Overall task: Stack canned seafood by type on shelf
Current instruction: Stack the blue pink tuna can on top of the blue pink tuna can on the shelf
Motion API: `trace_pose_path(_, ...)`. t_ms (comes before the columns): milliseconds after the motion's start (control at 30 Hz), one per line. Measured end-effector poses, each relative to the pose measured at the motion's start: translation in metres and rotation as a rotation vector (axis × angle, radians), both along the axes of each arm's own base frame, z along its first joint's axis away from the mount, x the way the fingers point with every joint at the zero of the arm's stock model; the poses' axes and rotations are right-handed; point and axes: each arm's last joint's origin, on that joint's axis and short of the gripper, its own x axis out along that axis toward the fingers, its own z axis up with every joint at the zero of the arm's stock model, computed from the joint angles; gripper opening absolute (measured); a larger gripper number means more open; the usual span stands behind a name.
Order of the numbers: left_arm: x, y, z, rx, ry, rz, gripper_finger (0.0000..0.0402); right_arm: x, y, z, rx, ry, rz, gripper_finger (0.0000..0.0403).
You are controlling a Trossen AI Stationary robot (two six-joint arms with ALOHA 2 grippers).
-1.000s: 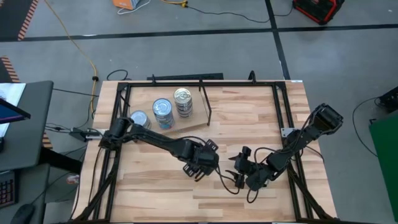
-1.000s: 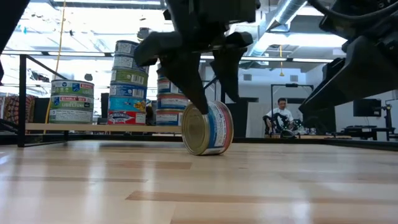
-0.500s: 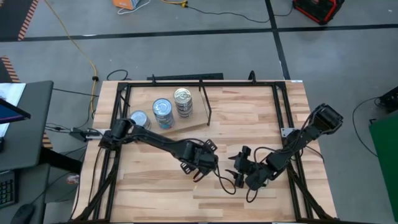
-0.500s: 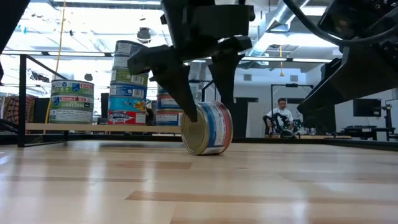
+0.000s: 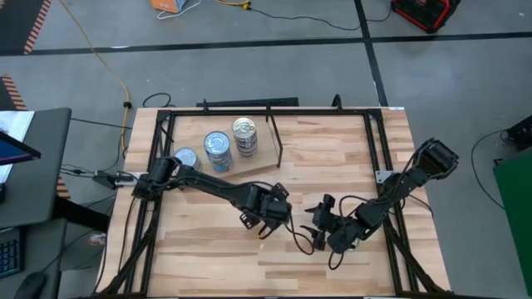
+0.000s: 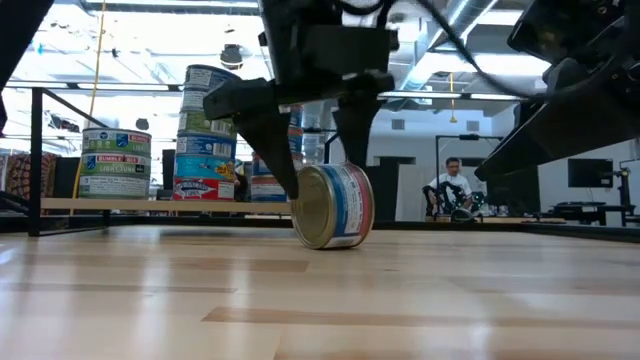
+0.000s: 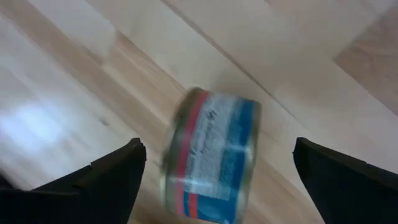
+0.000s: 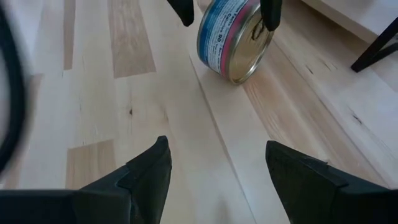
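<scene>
Left hand (image 6: 318,165), fingers apart, straddles tin (image 6: 333,206) on edge on tabletop (image 6: 300,300) to grasp it; right hand (image 5: 320,235) apart, idle at 3 o'clock.

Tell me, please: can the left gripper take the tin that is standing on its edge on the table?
Probably yes. The left gripper is open directly above the tin, a finger on each side, its top between them.
</scene>
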Motion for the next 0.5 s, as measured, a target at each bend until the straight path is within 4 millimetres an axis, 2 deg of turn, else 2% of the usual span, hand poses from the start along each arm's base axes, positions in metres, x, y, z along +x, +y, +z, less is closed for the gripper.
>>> trace_pose_path(267, 0.0, 0.025, -0.002, -0.046, 0.065, 0.041, 0.036, 0.0, 0.0, 0.0, 0.001, -0.002, 0.0, 0.0285)
trace_pose_path(500, 0.001, 0.026, -0.002, -0.03, 0.074, -0.006, 0.0279, 0.0, 0.0, 0.0, 0.0, -0.002, 0.001, 0.0285)
